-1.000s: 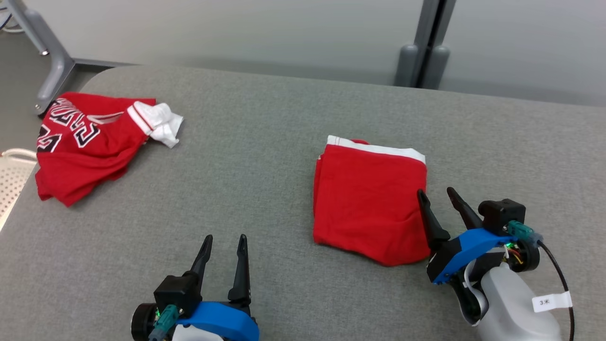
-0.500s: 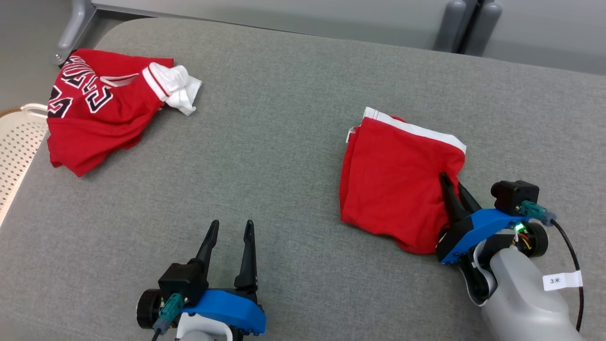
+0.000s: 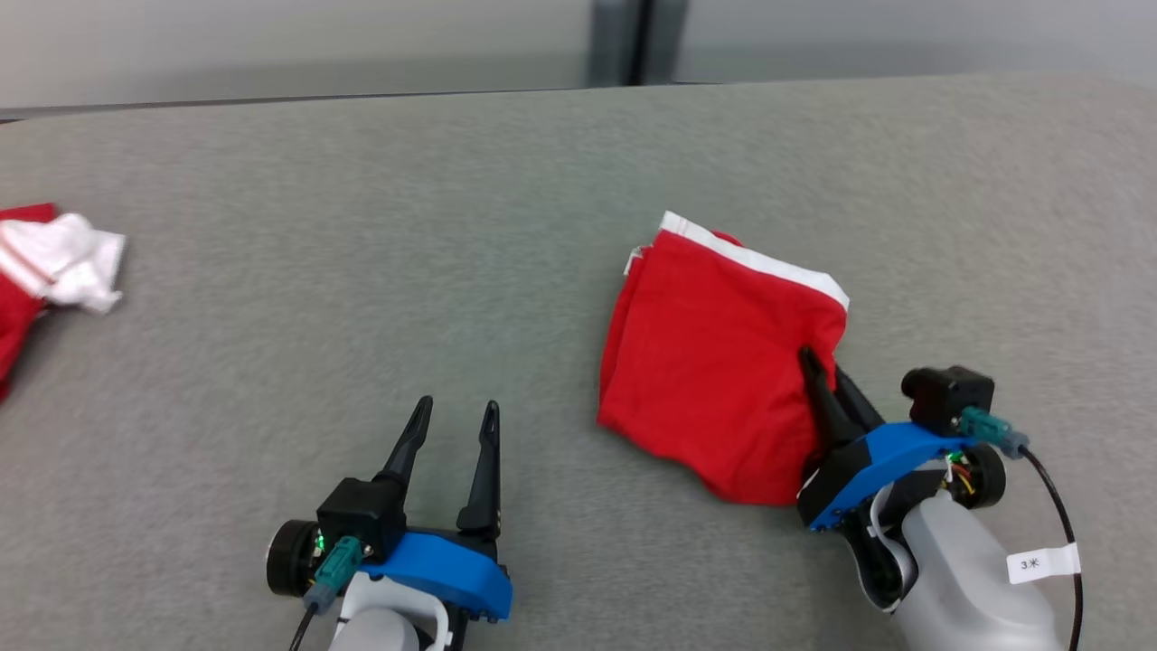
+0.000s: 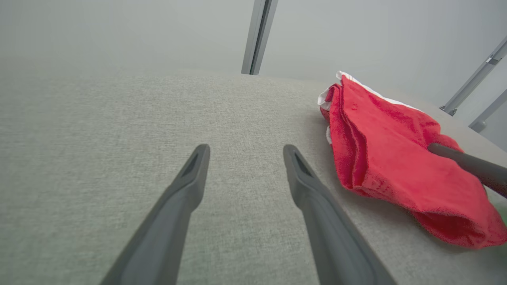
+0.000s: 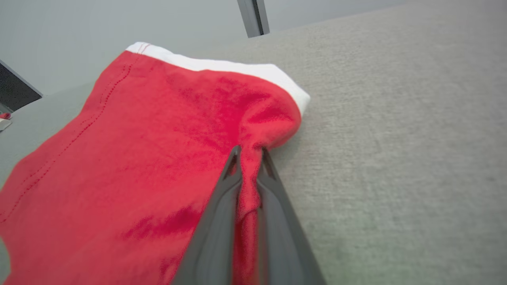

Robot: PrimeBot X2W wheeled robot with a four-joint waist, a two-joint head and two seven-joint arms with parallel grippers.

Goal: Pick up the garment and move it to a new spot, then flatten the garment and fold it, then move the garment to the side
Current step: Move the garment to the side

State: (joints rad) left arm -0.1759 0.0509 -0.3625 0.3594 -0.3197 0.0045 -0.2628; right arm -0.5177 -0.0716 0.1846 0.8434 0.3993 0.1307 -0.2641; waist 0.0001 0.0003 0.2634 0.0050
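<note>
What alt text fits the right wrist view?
The right gripper is shut on a pinch of cloth at the right edge of a folded red garment, which spreads to the left over a grey fabric-covered table. The garment's white band runs along its far edge, and a grey upright post stands beyond the table.

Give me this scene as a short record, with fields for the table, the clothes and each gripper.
surface: grey cloth-covered table
folded garment: red with a white band, right of centre
other garment: red and white, crumpled, at the head view's left edge
right gripper: shut on the folded garment's right edge, cloth pinched in its jaws
left gripper: open, empty, over bare table
</note>
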